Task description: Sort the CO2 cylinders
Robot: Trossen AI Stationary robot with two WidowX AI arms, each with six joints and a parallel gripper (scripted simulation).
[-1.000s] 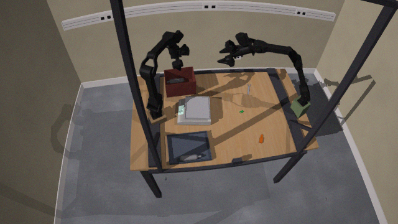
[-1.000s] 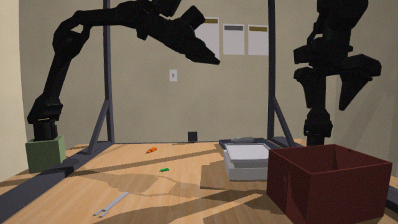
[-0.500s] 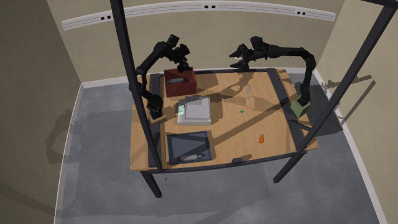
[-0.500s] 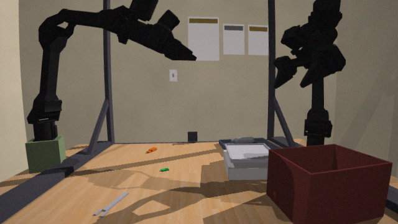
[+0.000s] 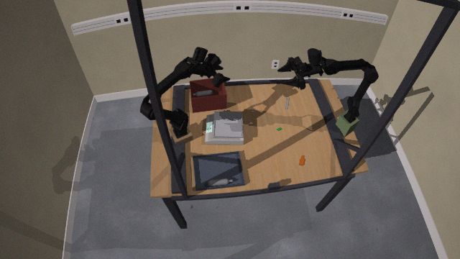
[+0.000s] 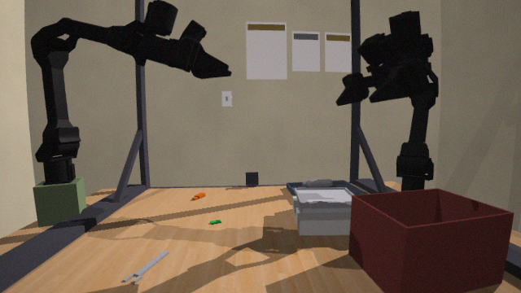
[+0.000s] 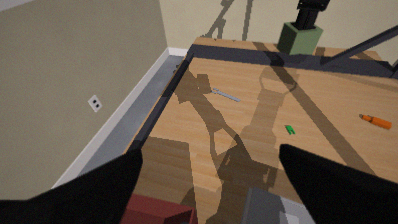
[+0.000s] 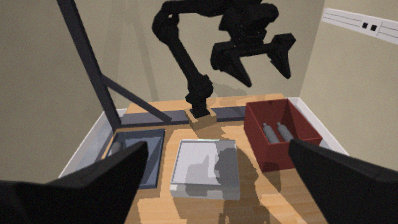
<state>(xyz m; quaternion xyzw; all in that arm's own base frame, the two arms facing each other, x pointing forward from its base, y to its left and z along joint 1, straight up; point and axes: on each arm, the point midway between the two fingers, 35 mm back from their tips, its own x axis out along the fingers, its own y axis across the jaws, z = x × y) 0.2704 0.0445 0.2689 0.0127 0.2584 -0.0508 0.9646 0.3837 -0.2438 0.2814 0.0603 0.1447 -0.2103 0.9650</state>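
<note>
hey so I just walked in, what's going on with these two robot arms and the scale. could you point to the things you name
Neither arm is handling anything: the left gripper [image 6: 353, 102] [image 7: 210, 152] and right gripper [image 8: 219, 147] are both open and raised above the table. Nothing sits on the scale [image 5: 228, 129] [image 6: 323, 196] [image 8: 204, 165]. At least two CO2 cylinders [image 8: 270, 134] lie in the red scrap bin [image 5: 209, 103] [image 6: 378, 240] [image 8: 280, 159], and one cylinder [image 5: 220, 182] [image 6: 319, 183] lies in the blue tray [image 5: 215, 154] [image 8: 161, 165].
</note>
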